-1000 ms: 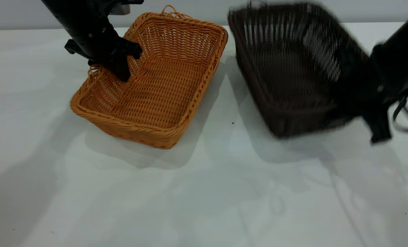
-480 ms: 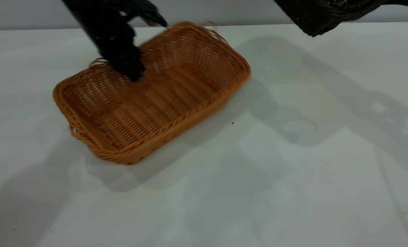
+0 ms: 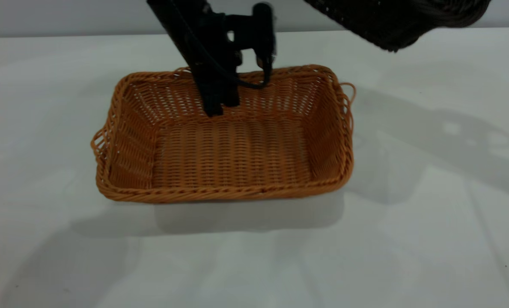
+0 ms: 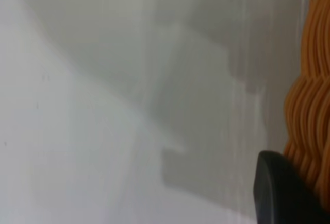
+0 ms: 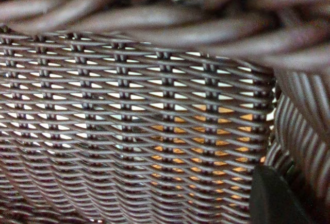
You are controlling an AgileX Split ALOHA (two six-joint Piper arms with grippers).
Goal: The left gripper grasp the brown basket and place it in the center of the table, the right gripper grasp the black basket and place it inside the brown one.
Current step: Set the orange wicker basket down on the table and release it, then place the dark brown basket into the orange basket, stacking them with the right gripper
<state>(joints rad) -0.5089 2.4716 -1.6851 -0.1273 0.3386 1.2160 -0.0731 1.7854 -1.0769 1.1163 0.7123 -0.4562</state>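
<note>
Exterior view: the brown basket (image 3: pixel 224 141) sits flat near the middle of the table (image 3: pixel 408 239), its long side facing the camera. The left gripper (image 3: pixel 220 105), at top centre of the frame, is clamped on the basket's far wall, not yet let go. At the upper right, the black basket (image 3: pixel 391 21) hangs in the air, tilted; the right gripper is out of frame here, but the right wrist view shows its finger (image 5: pixel 273 198) against the dark weave, apparently clenched on it. Centring looks done; nesting remains.

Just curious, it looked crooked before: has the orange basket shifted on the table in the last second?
Yes. The brown basket has slid rightward and toward the camera across the table and turned square.
</note>
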